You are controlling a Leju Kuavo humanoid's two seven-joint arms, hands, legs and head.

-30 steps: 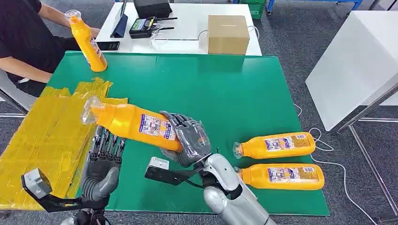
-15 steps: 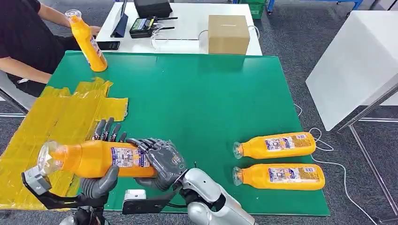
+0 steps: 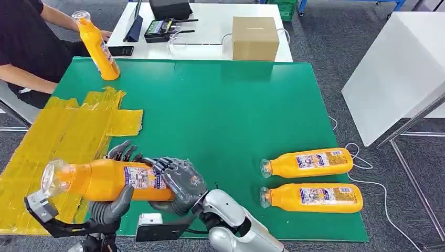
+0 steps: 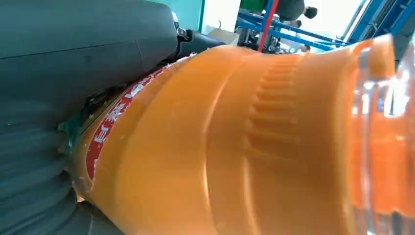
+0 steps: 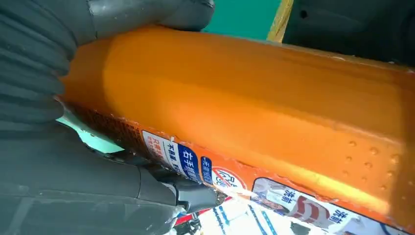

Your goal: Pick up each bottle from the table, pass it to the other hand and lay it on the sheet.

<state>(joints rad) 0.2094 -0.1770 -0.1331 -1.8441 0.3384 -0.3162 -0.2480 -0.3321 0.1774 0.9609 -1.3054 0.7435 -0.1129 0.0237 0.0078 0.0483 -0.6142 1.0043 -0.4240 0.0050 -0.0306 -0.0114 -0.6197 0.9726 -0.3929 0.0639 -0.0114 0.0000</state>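
An orange bottle [image 3: 105,179] with a clear cap lies level above the near left of the green table [image 3: 236,105], its cap end over the yellow sheet [image 3: 57,131]. My right hand [image 3: 176,181] grips its base end. My left hand [image 3: 118,202] cradles its middle from below, fingers [image 3: 124,152] curling over the far side and thumb against the near side. The left wrist view has the bottle [image 4: 254,147] pressed against my left hand [image 4: 73,68]. In the right wrist view my right hand [image 5: 58,186] wraps the labelled bottle [image 5: 254,98]. Two more bottles [image 3: 307,163] [image 3: 312,198] lie at the near right.
A person in black sits at the far left and another orange bottle [image 3: 98,47] stands upright on the table's corner. A cardboard box [image 3: 255,38] and electronics sit on the white table behind. Another white table [image 3: 399,68] stands to the right.
My right hand carried the bottle down and left to my left hand. In the last half second my left fingers curled in around it; the bottle barely shifted.
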